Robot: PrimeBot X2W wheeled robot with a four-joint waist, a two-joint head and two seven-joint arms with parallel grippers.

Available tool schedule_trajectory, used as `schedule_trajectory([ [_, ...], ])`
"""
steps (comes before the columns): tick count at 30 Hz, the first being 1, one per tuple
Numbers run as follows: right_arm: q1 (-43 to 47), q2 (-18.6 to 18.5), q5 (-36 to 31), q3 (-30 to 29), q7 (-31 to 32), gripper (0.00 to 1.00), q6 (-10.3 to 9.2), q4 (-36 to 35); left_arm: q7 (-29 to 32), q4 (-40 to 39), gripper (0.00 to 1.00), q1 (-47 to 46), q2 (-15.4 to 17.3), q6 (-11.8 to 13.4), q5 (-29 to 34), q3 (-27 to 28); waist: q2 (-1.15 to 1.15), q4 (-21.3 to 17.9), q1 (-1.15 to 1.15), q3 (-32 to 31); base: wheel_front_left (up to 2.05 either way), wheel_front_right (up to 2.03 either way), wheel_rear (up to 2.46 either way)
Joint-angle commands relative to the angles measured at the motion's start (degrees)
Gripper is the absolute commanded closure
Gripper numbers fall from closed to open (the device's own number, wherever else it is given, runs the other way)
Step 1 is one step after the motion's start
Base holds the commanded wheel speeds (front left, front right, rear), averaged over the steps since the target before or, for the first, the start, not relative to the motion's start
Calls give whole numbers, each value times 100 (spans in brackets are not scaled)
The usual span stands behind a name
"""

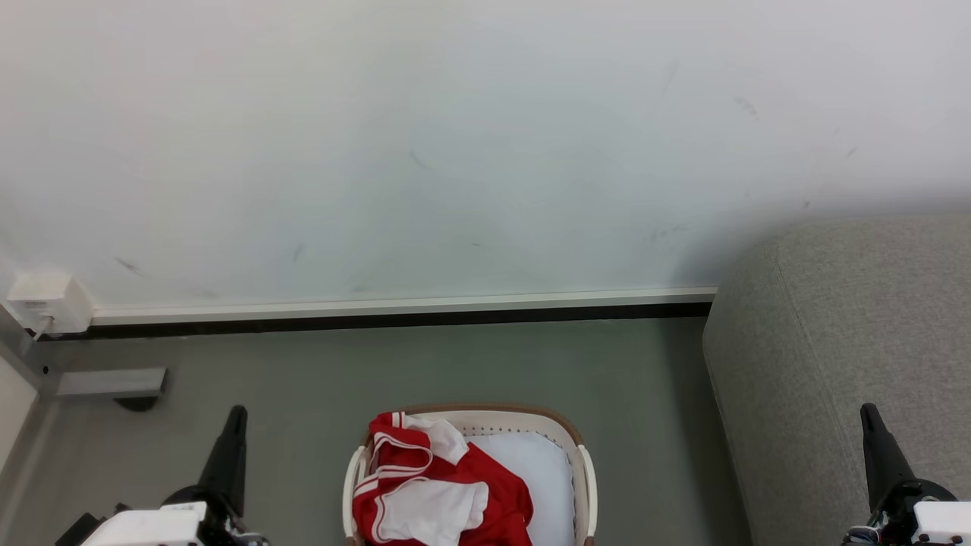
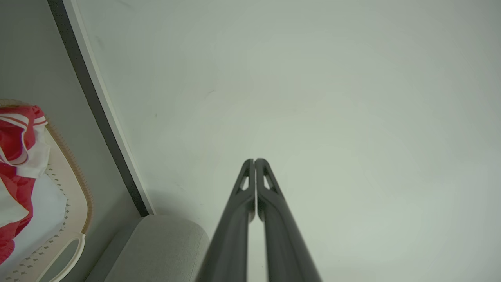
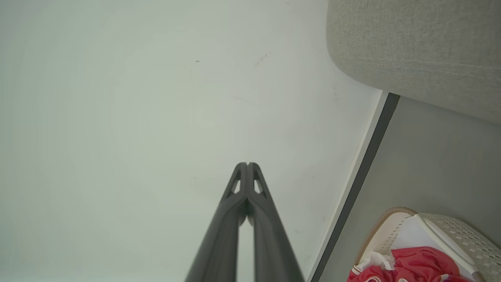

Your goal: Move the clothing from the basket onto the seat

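Hovering my left pincer (image 2: 255,161) left of basket (image 1: 585,474), closed tight, empty; my right pincer (image 3: 247,164) right of basket, same, by grey sofa (image 1: 850,326). Red-white clothing (image 1: 447,474) heaped inside basket, left side, on white liner (image 1: 542,470).

A big plain white wall (image 1: 455,136) is standing ahead of the left claw (image 1: 237,415). A small white plastic box (image 1: 47,302) is sitting low on it, left of that claw. Smooth grey floor (image 1: 455,364) is lying between.

Lighting: bright, even, diffuse. Shadows: one soft patch on wall (image 1: 705,250) beside seat (image 1: 850,341). Focus: head view sharp. Wrist views: wide-angle edge curvature, corners slightly dimmer.
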Motion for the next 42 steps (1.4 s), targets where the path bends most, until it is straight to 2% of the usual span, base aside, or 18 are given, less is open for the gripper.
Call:
schedule_trajectory([
  [1,-76,-41,10,-19,13,100,-13,-26,18,-18,100,-48,14,-25,-82,6,0,0,0,0,0,0,0],
  [23,-76,-41,10,-19,13,100,-13,-26,18,-18,100,-48,14,-25,-82,6,0,0,0,0,0,0,0],
  [24,0,0,0,0,0,0,0,0,0,0,0,0,0,0,0,0,0,0,0,0,0,0,0],
  [33,66,7,-185,90,-233,0,-1,60,-237,27,0,60,-6,1,131,-111,0,15,0,-2,0,0,0],
  [42,113,0,-866,186,-477,0,-2,-11,-477,39,0,99,-2,-2,474,-187,0,39,0,-7,0,0,0],
])
